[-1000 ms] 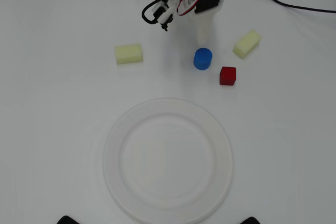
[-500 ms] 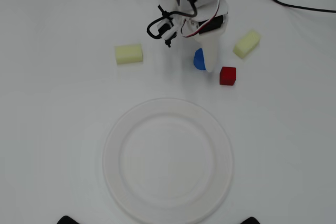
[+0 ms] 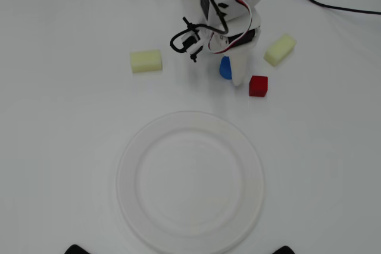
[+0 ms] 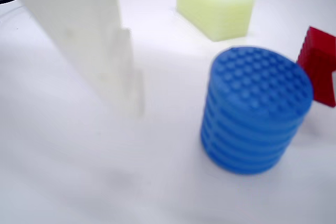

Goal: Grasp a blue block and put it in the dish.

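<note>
Gripper [image 3: 233, 75] low over blue block [image 3: 224, 68]; red cube [image 3: 258, 85] just beside; dish [image 3: 190, 181] well apart.

Gripper [image 3: 233, 75] sits low at the blue block [image 3: 225, 68], and it's tight on one side: in the overhead view the red cube [image 3: 258, 85] stands just right of the fingertip. One yellow block [image 3: 280, 49] sits further up-right, another [image 3: 146, 60] well off left. Below the tool, bare table [image 3: 71, 147] runs open to the dish [image 3: 128, 171].

Upright ribbed blue block [image 4: 255, 109] stands apparently well apart from empty white dish [image 3: 128, 165].
</note>
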